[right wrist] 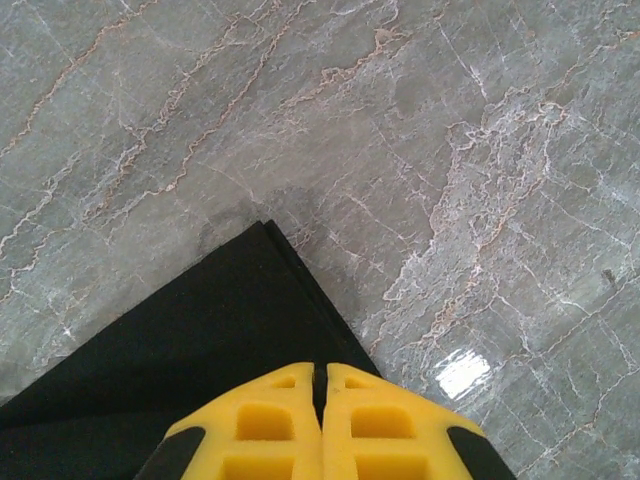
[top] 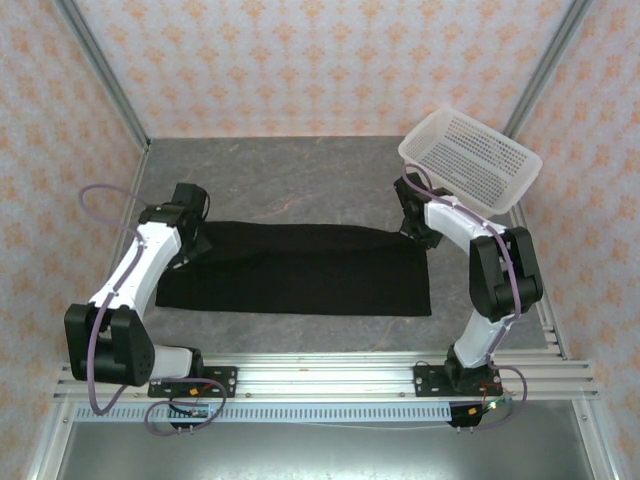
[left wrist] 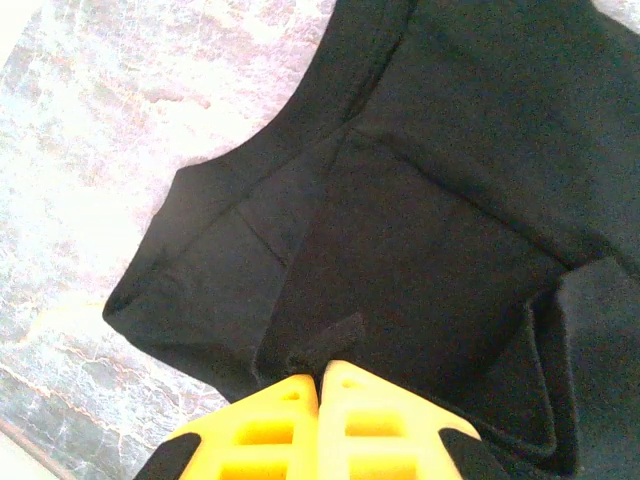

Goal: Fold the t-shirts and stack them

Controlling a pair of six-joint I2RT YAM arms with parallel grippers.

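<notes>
A plain black t-shirt [top: 300, 270] lies folded into a long band across the middle of the grey marbled table [top: 300, 180]. My left gripper [top: 197, 240] sits at the band's far left end, by the sleeve. In the left wrist view its yellow fingers [left wrist: 270, 420] are shut, with a tuft of the black t-shirt [left wrist: 420, 230] pinched at the tips of the left gripper [left wrist: 320, 368]. My right gripper [top: 415, 232] is at the far right corner. The right wrist view has the right gripper [right wrist: 320, 368] shut on the t-shirt's [right wrist: 200, 350] corner edge, dark cloth showing in the slit.
A white perforated basket [top: 470, 160] leans tilted at the back right, just behind the right arm. Patterned walls close in the table on three sides. Bare table runs behind and in front of the shirt.
</notes>
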